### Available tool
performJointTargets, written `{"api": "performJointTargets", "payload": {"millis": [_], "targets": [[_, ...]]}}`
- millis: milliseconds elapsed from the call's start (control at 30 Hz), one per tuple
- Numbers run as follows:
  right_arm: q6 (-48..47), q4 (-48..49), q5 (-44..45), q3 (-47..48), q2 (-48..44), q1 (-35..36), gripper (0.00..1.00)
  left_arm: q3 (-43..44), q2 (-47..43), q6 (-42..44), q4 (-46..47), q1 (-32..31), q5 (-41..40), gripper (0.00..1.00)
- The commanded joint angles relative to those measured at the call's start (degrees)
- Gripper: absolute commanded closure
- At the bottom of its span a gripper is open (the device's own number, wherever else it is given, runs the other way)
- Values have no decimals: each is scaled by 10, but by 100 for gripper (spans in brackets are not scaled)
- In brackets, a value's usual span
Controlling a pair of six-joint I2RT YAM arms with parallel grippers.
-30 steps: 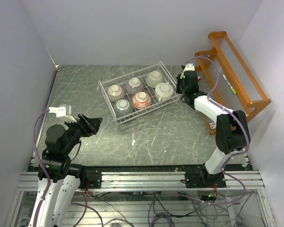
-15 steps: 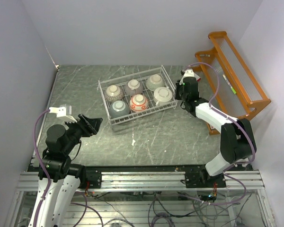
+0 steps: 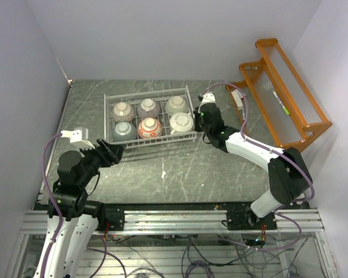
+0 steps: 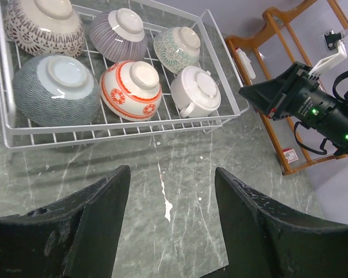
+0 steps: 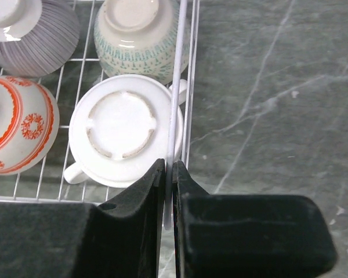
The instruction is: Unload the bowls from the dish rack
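The white wire dish rack (image 3: 107,119) sits at the table's middle back. Six upturned bowls lie in it: a patterned beige one (image 3: 123,110), a striped one (image 3: 148,108), a teal-patterned one (image 3: 176,105), a grey one (image 3: 123,131), a red-and-white one (image 3: 149,128) and a cream one with a handle (image 3: 181,123). My right gripper (image 3: 198,119) is shut on the rack's right rim wire (image 5: 175,104), beside the cream bowl (image 5: 122,130). My left gripper (image 3: 111,152) is open and empty, above the bare table in front of the rack (image 4: 217,40).
An orange wooden shelf rack (image 3: 281,87) stands at the back right against the wall. White walls close in the left, back and right sides. A white chip marks the marble table (image 3: 163,173) in front of the rack.
My right gripper has dragged the dish rack, with all the bowls in it, leftward and squared it to the table. The left arm has hardly moved.
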Motion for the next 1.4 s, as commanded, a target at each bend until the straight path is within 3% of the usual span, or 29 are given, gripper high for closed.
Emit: {"api": "performJointTargets", "payload": {"millis": [0,200,400,567,767,1133,1367], "targets": [[40,35,-2,2,-31,43,100,5,-5,-11,-12,4,-19,28],[62,49,31,-14,-35,85,96,9,-5,-15,-22,4,-36,18],[45,26,53,32,-13,87,62,7,-5,-14,-19,4,-28,18],[12,-7,84,110,43,77,45,5,-9,-16,-18,4,-29,20],[18,-66,65,223,122,38,44,6,-6,-13,-17,4,-22,30],[14,-99,5,334,233,-9,46,2,-2,-11,-9,4,-10,33],[32,-108,-28,347,250,-17,71,1,-2,-9,-6,4,3,33]]}}
